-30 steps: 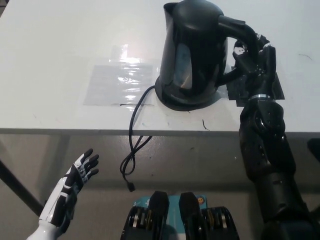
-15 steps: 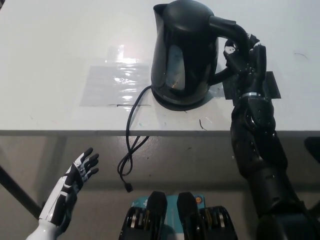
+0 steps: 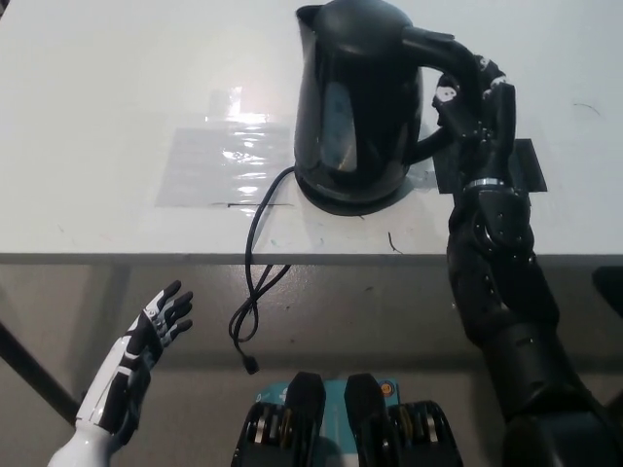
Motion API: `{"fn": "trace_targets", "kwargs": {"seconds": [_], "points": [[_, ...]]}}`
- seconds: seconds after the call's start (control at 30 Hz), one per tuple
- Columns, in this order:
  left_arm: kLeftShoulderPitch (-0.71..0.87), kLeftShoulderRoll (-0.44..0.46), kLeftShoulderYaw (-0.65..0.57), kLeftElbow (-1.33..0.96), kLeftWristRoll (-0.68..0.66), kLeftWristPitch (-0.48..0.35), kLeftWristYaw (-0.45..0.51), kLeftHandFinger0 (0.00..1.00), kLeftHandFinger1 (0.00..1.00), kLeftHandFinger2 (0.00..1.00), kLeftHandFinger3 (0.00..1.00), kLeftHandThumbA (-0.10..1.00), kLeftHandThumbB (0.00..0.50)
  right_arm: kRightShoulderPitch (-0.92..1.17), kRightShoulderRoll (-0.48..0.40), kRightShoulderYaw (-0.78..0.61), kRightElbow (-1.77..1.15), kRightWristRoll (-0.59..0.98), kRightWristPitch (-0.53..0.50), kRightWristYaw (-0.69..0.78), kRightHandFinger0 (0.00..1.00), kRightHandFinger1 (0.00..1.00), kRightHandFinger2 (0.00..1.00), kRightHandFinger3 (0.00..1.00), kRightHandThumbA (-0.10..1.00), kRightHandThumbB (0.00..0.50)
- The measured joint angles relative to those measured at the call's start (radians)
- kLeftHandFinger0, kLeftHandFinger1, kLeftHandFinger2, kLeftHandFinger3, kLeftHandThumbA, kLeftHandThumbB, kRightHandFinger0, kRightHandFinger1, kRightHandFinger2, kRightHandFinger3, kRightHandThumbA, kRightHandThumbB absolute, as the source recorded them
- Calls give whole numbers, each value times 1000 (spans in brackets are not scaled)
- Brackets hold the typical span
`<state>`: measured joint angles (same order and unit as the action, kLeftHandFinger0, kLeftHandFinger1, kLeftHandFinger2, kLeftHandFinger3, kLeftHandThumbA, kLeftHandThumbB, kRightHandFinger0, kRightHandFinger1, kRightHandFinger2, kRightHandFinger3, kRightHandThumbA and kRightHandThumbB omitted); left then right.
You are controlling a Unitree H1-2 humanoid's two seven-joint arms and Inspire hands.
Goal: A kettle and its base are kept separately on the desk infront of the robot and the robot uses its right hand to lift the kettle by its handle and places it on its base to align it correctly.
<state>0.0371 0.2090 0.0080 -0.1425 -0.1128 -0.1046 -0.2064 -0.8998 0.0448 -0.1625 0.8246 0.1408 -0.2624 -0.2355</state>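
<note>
- The left hand (image 3: 146,341) hangs low at the lower left, below the desk edge, fingers spread and holding nothing.
- A black cord (image 3: 255,282) dangles over the desk's front edge, looped, with its plug end hanging free.
- The desk (image 3: 107,88) is white; a clear shiny patch of tape (image 3: 224,165) lies left of the kettle, and a black patch (image 3: 521,165) lies right of the right hand.
- The base (image 3: 350,199) sits near the front edge, showing as a dark rim under the kettle, the cord running out from its left side.
- The kettle (image 3: 355,97) stands upright on the base.
- The right hand (image 3: 477,102) is wrapped around the handle (image 3: 443,53) on the kettle's right side, fingers clamped on it.
</note>
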Motion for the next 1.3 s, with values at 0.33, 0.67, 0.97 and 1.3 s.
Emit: {"fn": "trace_targets", "kwargs": {"seconds": [0.33, 0.67, 0.97, 1.3], "points": [[-10, 0, 1, -1, 1, 1, 0, 1000, 1000, 1000, 1000, 1000, 9, -3, -35, 132, -35, -98, 46, -26, 9, 262, 599, 563, -100, 155], [-11, 0, 1, -1, 1, 2, 0, 1000, 1000, 1000, 1000, 1000, 0, 8, -94, 191, -123, -101, 178, 78, 1000, 1000, 1000, 1000, 647, 500], [-11, 0, 1, 0, 1, 2, 0, 1000, 1000, 1000, 1000, 1000, 9, 17, -135, 168, -82, -23, 221, 217, 1000, 1000, 1000, 1000, 633, 500], [-12, 0, 2, -1, 2, 2, 0, 1000, 1000, 1000, 1000, 1000, 0, 17, -153, 132, -47, 48, 230, 358, 1000, 1000, 1000, 1000, 659, 500]]}}
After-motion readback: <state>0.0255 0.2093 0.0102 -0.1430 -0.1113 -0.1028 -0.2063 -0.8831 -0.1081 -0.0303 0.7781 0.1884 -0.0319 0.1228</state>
